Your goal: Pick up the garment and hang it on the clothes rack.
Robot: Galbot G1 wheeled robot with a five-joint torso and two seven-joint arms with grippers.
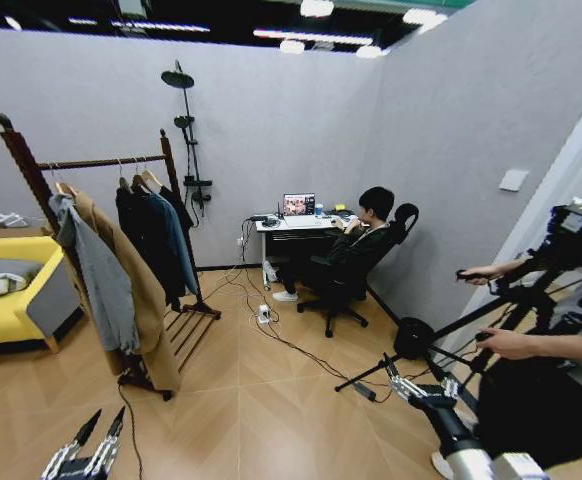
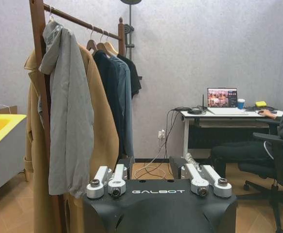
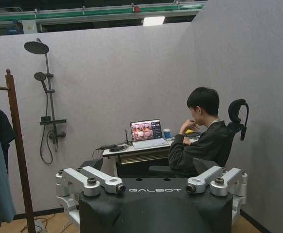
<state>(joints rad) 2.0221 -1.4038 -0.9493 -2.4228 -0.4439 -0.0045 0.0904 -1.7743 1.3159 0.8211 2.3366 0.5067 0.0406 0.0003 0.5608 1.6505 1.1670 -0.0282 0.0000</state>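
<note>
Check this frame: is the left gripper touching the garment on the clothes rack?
Apart. In the head view the left gripper sits low over the floor, far from the garment hanging on the clothes rack.

Dark reddish-brown polished wood on the clothes rack (image 1: 31, 170). Soft matt black cloth on the garment (image 1: 178, 208), hung from a pale wooden hanger. Brushed silver metal and matt black plastic on the left gripper (image 2: 158, 187). Glossy herringbone wood floor (image 1: 261, 400).
</note>
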